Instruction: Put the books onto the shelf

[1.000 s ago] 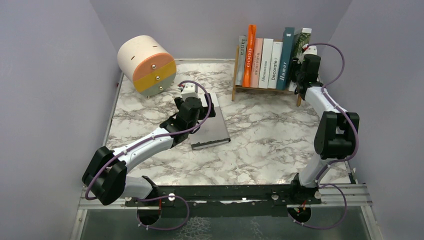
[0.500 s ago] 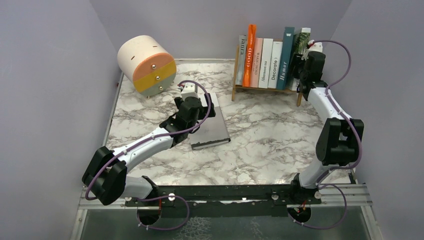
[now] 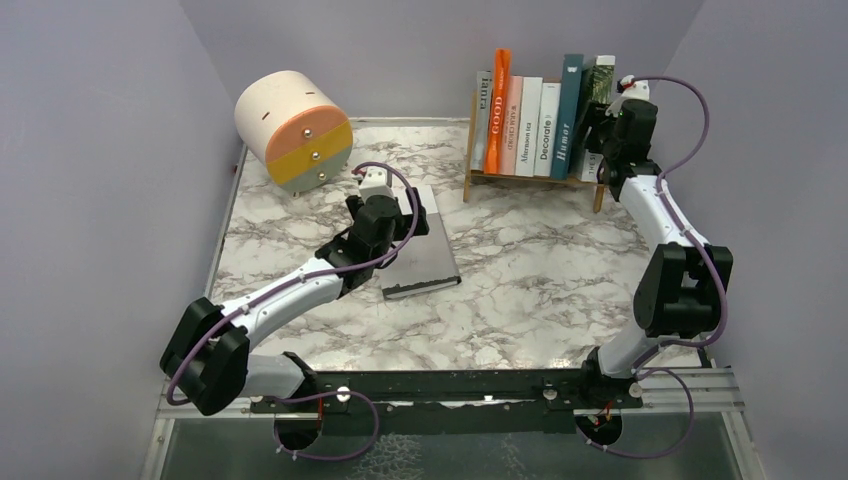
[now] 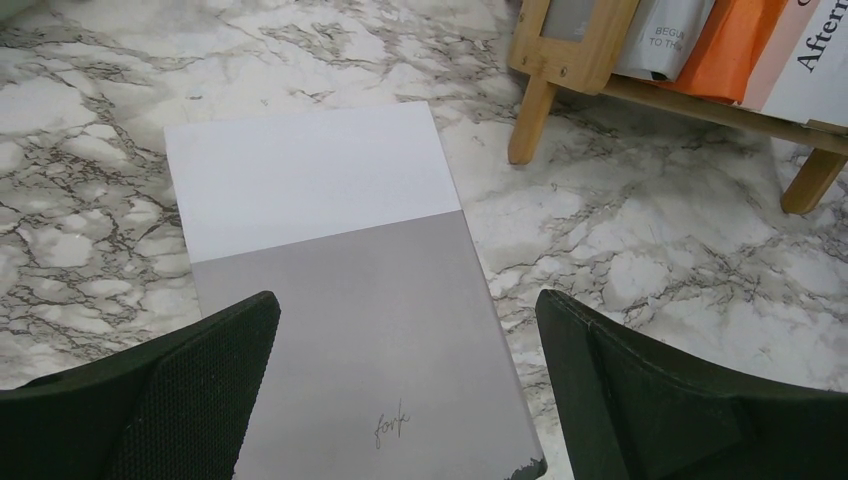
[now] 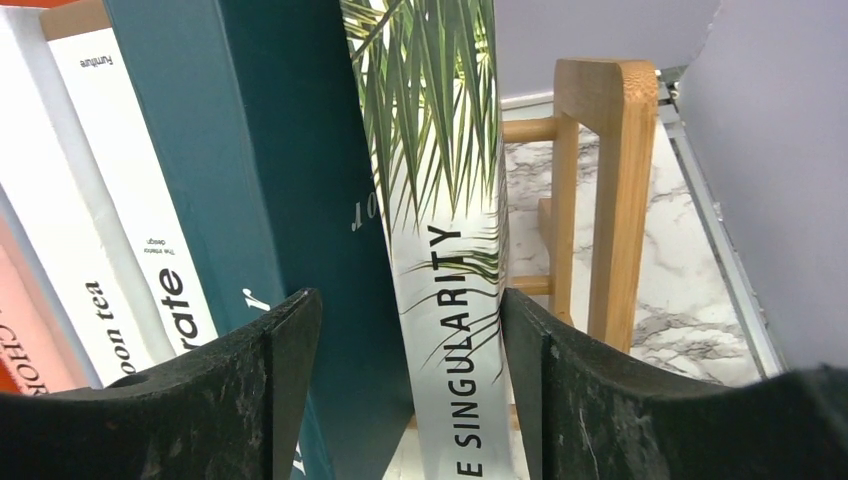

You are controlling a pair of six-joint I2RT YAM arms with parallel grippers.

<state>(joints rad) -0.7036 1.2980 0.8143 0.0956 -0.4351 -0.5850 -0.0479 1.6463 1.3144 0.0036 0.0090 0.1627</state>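
As books (image 3: 530, 125) stand shelved, titles SINGULARITY, Humor, Decorate

Illumination is even, diffuse and overhead in all views. In the top view the marble table (image 3: 520, 260) renders bright without glare. A soft shadow lies under the left arm (image 3: 300, 285), across the flat grey book (image 3: 430, 265). Focus is sharp throughout.

In the left wrist view the cover and marble veining are crisp. The fingers (image 4: 170, 400) of the left gripper (image 4: 405, 300) render near-black with faint texture.

In the right wrist view the palm-print spine (image 5: 455, 300) is sharp and well lit. The fingers (image 5: 250, 400) of the right gripper (image 5: 410, 300) are dark.
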